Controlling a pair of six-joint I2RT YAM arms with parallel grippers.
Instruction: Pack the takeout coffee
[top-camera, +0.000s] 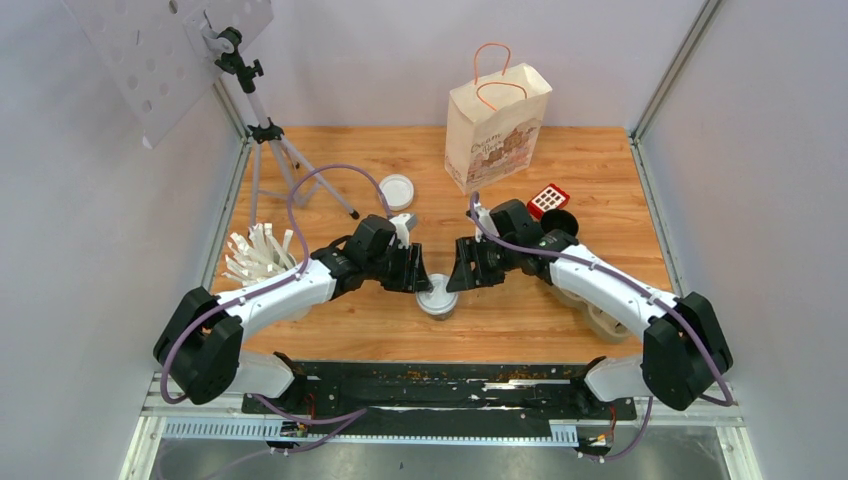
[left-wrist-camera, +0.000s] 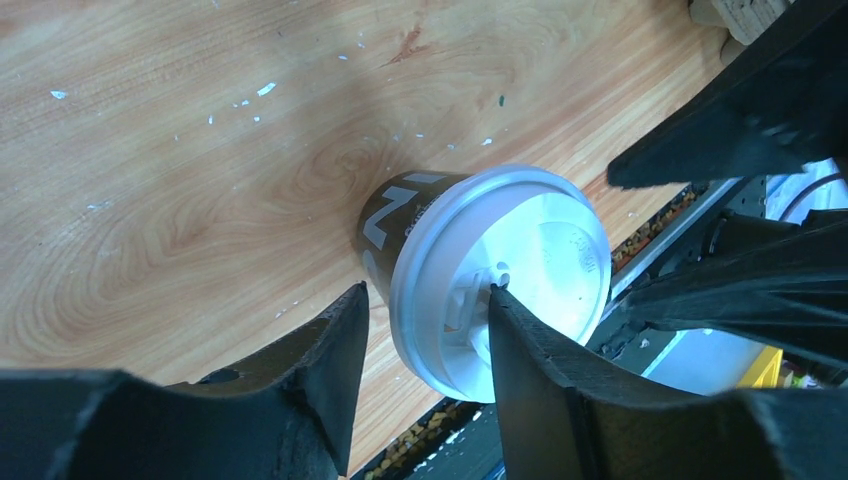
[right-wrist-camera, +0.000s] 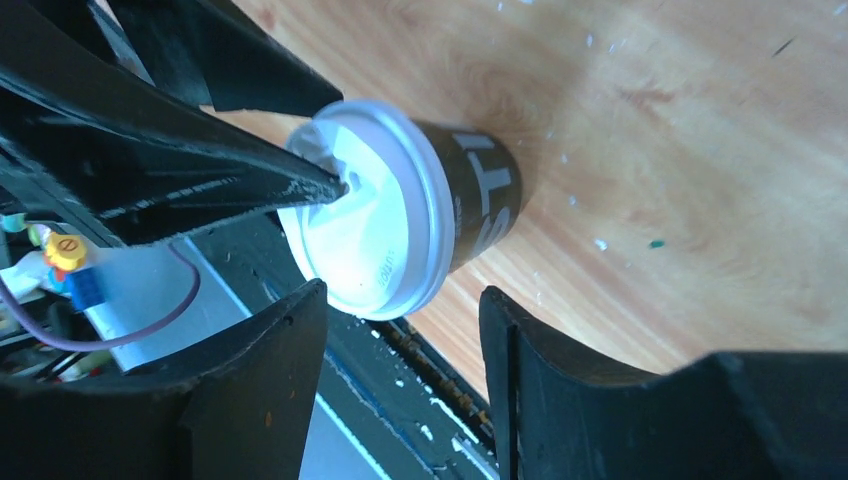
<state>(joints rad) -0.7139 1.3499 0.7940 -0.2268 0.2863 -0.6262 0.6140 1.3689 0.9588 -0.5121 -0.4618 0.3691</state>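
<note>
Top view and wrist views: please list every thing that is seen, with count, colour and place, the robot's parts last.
coffee cup: one, dark brown, white lid, near centre of table, between grippers
loose lid: one, white, behind left arm
paper bag: one, pale with orange handles, back centre
box: one, red with white squares, right of bag
round thing: one, black, beside the box
strips: one bundle, white, left edge
tripod: one, grey, back left, holding white board
pale things: count unclear, under right arm
left gripper: one, black, open, at cup's lid
right gripper: one, black, open, beside cup
</note>
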